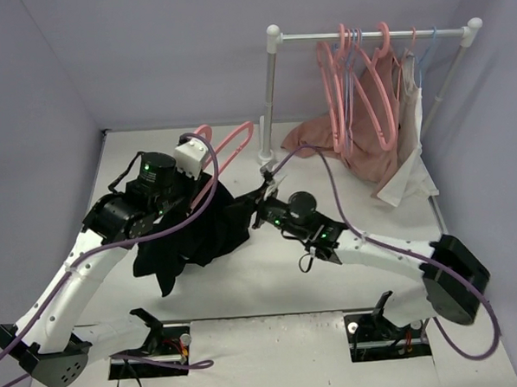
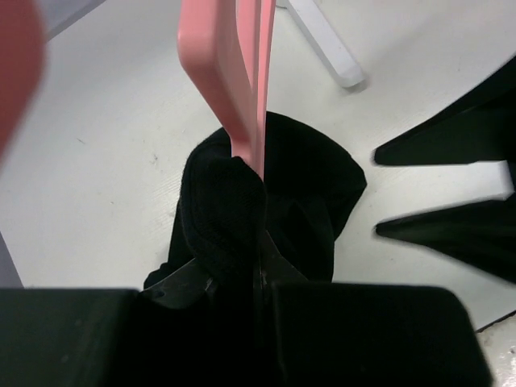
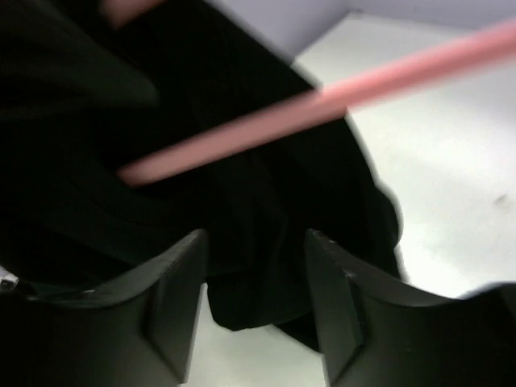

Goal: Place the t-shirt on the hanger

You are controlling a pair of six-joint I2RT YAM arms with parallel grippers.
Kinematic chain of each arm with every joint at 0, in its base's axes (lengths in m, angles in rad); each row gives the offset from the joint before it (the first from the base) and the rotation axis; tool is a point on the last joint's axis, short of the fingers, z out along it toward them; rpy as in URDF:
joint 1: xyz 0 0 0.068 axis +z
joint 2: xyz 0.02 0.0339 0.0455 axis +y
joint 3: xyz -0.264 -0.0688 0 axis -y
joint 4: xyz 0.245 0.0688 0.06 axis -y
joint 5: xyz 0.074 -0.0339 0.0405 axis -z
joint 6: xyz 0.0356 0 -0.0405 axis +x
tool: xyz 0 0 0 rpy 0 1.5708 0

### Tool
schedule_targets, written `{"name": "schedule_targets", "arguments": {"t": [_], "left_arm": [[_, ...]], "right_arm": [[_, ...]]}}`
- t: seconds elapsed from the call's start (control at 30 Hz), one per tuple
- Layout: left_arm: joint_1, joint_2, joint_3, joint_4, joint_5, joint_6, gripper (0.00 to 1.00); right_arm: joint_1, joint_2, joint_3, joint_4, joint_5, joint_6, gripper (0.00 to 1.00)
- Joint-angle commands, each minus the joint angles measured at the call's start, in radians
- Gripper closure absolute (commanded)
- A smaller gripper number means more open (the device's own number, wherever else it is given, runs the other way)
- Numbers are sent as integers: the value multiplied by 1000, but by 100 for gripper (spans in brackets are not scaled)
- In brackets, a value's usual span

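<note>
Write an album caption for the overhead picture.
Left arm holds up a pink hanger with a black t-shirt dangling; the right arm, jaws open, hovers by the cloth.
</note>
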Motion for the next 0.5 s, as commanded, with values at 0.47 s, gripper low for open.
{"name": "schedule_targets", "arguments": {"t": [0.47], "left_arm": [[3, -143, -41, 84, 16, -90, 100]], "right_arm": [[100, 435, 197, 432, -12, 2, 46]]}}
